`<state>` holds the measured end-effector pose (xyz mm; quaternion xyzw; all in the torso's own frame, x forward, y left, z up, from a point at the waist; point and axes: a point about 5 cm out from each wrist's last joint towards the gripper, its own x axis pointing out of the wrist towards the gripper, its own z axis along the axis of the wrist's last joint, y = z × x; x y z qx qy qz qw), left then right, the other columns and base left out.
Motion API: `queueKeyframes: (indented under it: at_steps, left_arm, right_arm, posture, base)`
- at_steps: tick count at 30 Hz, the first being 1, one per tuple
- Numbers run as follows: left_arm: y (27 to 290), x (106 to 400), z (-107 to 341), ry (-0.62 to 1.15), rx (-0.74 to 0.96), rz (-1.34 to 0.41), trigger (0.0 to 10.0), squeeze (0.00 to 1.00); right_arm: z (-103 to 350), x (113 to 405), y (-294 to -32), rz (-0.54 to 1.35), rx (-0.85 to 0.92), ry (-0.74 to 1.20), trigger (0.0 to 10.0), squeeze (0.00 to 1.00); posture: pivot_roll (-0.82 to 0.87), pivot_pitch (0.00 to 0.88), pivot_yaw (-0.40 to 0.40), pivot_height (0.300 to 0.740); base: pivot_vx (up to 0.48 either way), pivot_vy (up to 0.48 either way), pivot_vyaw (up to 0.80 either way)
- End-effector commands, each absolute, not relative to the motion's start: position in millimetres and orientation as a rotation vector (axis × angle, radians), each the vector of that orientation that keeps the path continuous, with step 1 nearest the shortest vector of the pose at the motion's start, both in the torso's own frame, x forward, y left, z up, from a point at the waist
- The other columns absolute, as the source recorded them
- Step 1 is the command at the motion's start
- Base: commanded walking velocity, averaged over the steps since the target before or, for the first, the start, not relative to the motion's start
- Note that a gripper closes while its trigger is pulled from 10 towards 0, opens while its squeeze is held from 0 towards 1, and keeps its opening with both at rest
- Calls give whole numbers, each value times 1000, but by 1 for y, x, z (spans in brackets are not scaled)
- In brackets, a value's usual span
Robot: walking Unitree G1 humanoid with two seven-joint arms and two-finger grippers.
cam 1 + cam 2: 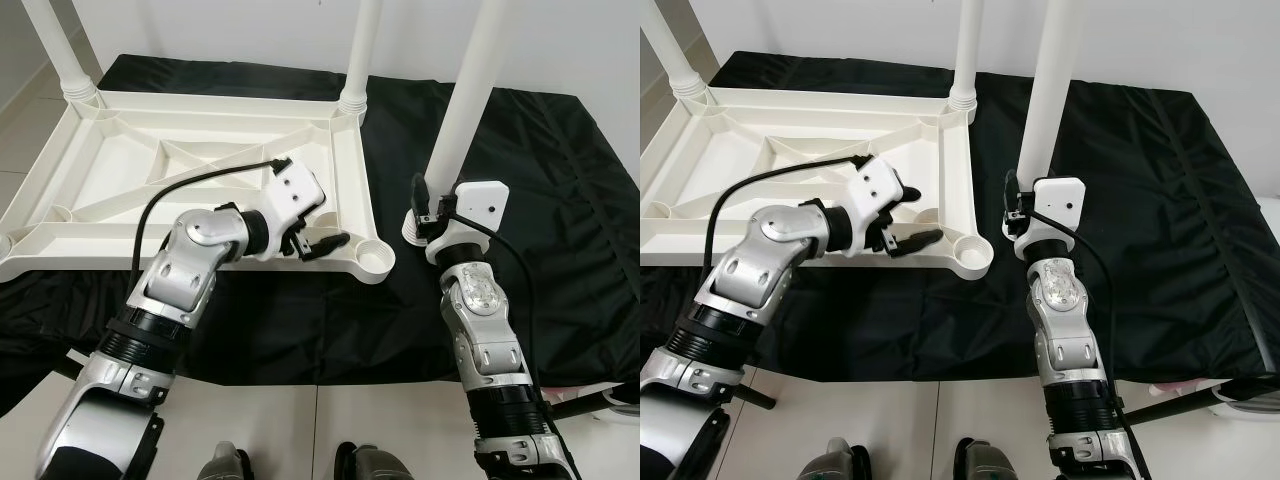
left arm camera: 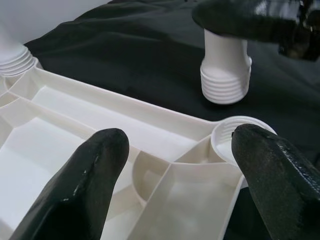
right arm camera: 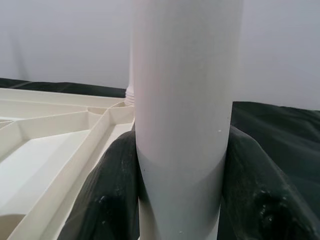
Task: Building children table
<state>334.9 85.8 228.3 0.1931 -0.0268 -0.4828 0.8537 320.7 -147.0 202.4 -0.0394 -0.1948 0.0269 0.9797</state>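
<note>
A white children's tabletop lies upside down on a black cloth. Two white legs stand screwed into its far corners. My left gripper hovers open over the frame's near right rim, its fingers spread just short of the empty corner socket. My right gripper is shut on a third leg, held upright. The leg's threaded end hangs above the cloth just right of that socket. In the right wrist view the leg stands between both fingers.
The black cloth spreads over a table to the right and behind. Pale tiles show in front near my feet. A dark bar lies at the lower right. A white wall stands behind.
</note>
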Motion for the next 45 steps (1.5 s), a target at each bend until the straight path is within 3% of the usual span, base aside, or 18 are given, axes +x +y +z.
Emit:
queueKeyframes:
  at_steps: [1,7,20,38,45]
  left_arm:
    - [93,343,232,-80,372,-818,10000,0]
    - [123,351,228,-75,168,-548,10000,0]
    - [129,344,211,-44,-12,-424,10000,0]
    - [161,340,204,-103,25,-134,10000,0]
    - [176,326,194,-111,55,-29,10000,0]
  right_arm:
    - [203,321,-145,66,-65,-393,10000,0]
    - [202,325,-139,120,-16,-385,10000,0]
    - [201,325,-138,150,23,-413,10000,0]
    - [203,329,-144,102,-6,-445,10000,0]
    - [200,317,-148,109,19,-473,10000,0]
  posture:
    - [7,116,-24,740]
    - [-1,89,-29,740]
    - [-17,65,-27,740]
    - [-16,42,-33,740]
    - [-24,32,-22,740]
  base:
    - [0,0,0]
    - [0,0,0]
    - [0,0,0]
    - [0,0,0]
    - [0,0,0]
